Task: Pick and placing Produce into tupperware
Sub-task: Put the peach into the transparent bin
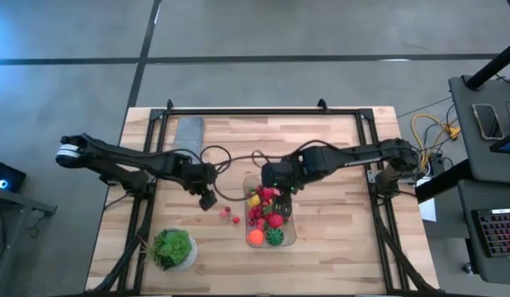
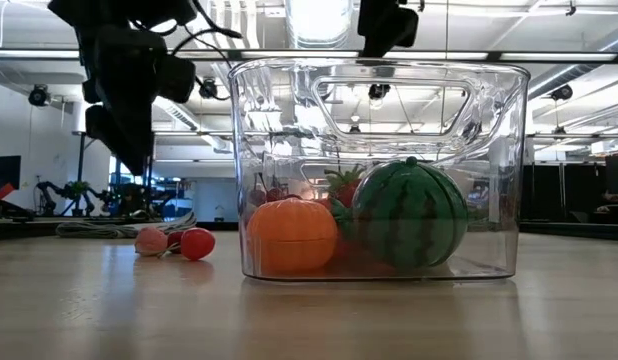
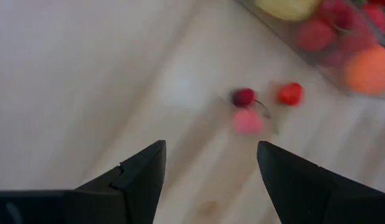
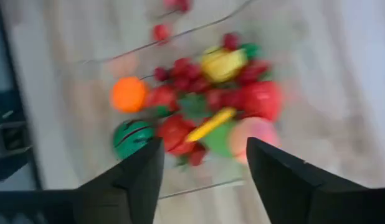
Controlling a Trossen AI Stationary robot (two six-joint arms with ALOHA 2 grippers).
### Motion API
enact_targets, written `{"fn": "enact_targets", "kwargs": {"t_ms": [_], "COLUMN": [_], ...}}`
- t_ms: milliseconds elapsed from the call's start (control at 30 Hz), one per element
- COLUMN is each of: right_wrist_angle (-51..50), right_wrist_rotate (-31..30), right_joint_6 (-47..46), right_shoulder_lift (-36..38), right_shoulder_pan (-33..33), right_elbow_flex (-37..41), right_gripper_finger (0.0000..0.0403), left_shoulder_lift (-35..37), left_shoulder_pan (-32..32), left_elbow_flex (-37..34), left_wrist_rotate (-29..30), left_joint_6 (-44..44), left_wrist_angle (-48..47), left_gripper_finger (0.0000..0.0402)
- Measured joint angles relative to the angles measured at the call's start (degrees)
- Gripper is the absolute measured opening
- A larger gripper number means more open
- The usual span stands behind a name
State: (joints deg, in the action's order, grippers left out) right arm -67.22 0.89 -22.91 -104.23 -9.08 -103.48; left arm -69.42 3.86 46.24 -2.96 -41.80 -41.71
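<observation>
Three loose produce pieces [image 1: 229,214] on table [image 1: 337,239]: dark cherry [image 3: 243,97], red berry [image 3: 290,93], pink piece [image 3: 247,121], clustered just at 9 o'clock of tupperware [image 1: 290,239]. Lying at 4 o'clock of left gripper [image 1: 207,200], near, well apart from nothing else; left arm nearer. Left gripper spread, empty, hovering above. Right gripper [image 1: 276,186] over tupperware's 12 o'clock end, fingers parted, holding nothing. Tupperware long axis 12-to-6, filled: one orange [image 2: 291,236], one striped melon [image 2: 409,214], many red pieces.
</observation>
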Motion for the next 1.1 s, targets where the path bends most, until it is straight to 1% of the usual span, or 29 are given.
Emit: {"fn": "enact_targets", "kwargs": {"t_ms": [100, 167, 267, 367, 400, 467, 567, 633, 700, 900, 1100], "right_wrist_angle": [-3.51, -6.37, -10.36, -12.17, -12.30, -12.30, -12.28, -12.21, -12.15, -11.69, -11.74], "right_wrist_rotate": [-6.13, -9.70, -14.67, -17.95, -18.76, -19.96, -21.64, -23.16, -24.76, -25.54, -25.51], "right_joint_6": [-2.82, -3.76, -4.13, -4.15, -4.18, -4.92, -7.01, -7.69, -8.79, -10.53, -11.22], "right_shoulder_lift": [0.73, 1.61, 3.05, 5.32, 6.38, 8.55, 11.43, 13.11, 14.58, 17.44, 17.84], "right_shoulder_pan": [0.09, 0.11, -0.13, -0.63, -0.76, -0.85, -0.81, -0.81, -0.79, -0.79, -0.79], "right_elbow_flex": [-2.71, -4.93, -7.66, -8.84, -8.86, -8.74, -7.95, -7.01, -6.04, -3.05, 0.15], "right_gripper_finger": [0.0241, 0.0251, 0.0262, 0.0269, 0.0270, 0.0272, 0.0271, 0.0269, 0.0267, 0.0269, 0.0271], "left_shoulder_lift": [-2.01, -3.41, -5.63, -8.22, -9.12, -10.79, -13.00, -14.10, -14.92, -17.92, -20.13], "left_shoulder_pan": [0.98, 2.18, 5.14, 9.11, 10.36, 12.48, 14.81, 15.53, 15.62, 15.62, 15.62], "left_elbow_flex": [0.00, 0.00, 0.02, 0.02, 0.02, 0.02, 0.02, 0.02, 0.02, 0.03, 0.02], "left_wrist_rotate": [-4.31, -5.22, -4.89, -2.67, -1.82, 0.58, 6.36, 10.00, 11.94, 12.37, 12.24], "left_joint_6": [-0.09, 0.48, 5.88, 10.75, 11.11, 11.06, 10.66, 10.65, 10.68, 10.62, 10.60], "left_wrist_angle": [3.16, 5.79, 9.47, 10.88, 11.07, 11.05, 11.66, 13.26, 15.01, 16.49, 18.94], "left_gripper_finger": [0.0238, 0.0238, 0.0238, 0.0238, 0.0238, 0.0238, 0.0238, 0.0238, 0.0238, 0.0238, 0.0237]}}
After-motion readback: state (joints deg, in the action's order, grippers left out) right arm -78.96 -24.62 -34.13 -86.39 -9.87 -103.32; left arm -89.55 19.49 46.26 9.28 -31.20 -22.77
